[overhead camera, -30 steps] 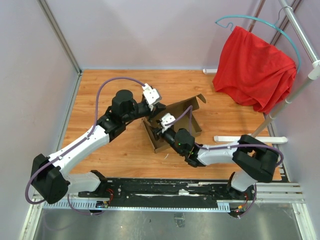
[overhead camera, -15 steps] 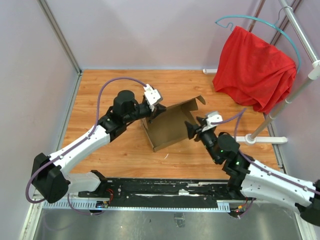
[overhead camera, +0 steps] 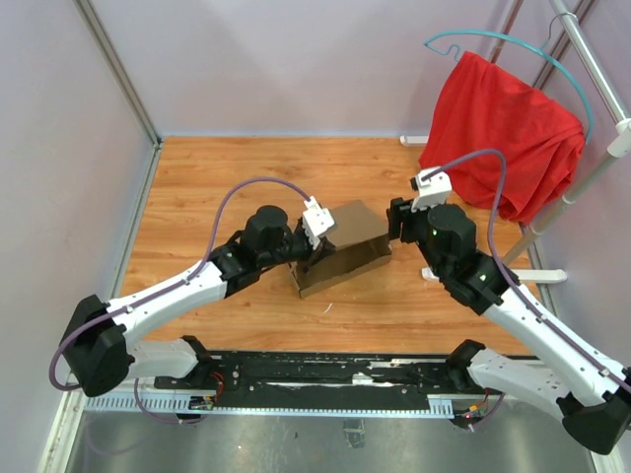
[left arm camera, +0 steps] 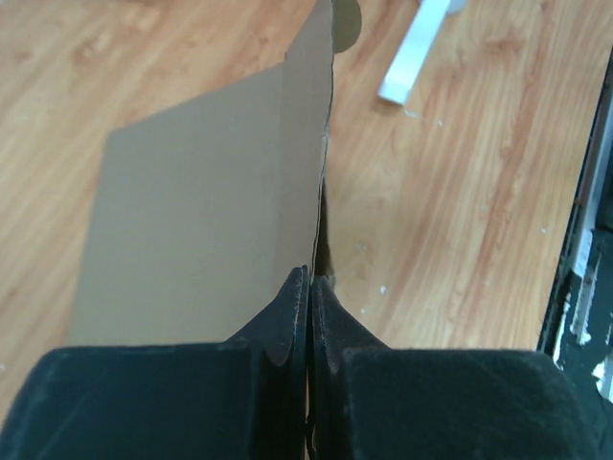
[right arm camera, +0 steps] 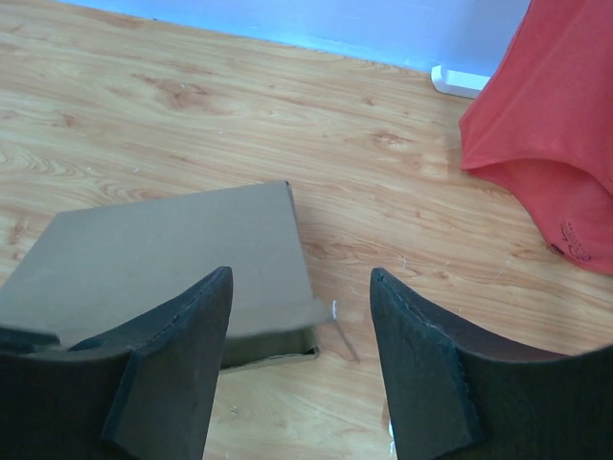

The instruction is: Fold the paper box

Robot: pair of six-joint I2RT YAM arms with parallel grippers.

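Item: paper box [overhead camera: 347,244], centre of bench [overhead camera: 217,177], long axis L–R between arms. L pincer [left arm camera: 308,280] pinches its lid edge. R pincer [right arm camera: 300,280] spread, empty, just off right end.

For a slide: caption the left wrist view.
Left gripper shut on an edge of the paper box, wooden table beneath.

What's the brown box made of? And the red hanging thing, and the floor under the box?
The paper box looks like plain brown cardboard: matte, unprinted, with thin cut edges. The red cloth seems soft fabric; it drapes in folds. The table under the box shows grain lines and a slight sheen: wood or wood-look laminate, I cannot tell which.
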